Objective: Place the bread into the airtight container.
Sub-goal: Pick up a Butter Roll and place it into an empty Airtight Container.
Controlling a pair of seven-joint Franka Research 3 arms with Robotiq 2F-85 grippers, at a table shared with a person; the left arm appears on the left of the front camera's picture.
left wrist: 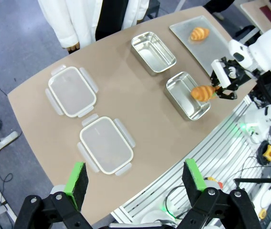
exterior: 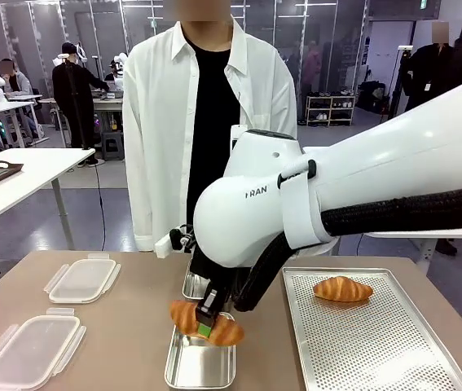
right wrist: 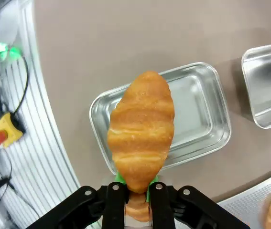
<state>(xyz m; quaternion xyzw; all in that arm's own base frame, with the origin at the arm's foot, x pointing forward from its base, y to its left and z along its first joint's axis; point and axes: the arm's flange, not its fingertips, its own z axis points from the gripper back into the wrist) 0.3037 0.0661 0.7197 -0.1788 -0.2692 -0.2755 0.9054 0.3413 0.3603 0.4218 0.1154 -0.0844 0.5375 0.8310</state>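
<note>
Right gripper (exterior: 205,327) pinching croissant (exterior: 227,332), crosswise above container (exterior: 200,368)

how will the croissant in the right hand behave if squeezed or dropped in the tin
The croissant looks flaky and likely light, so the right hand may dent it. Its rounded body might rock once released into the metal container, whose walls should stop it.

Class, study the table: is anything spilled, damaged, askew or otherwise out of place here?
Nothing stands out. The right gripper holds a whole croissant over the nearer steel container; the second croissant lies intact on the perforated tray, and the far lid and near lid lie flat on the table.
</note>
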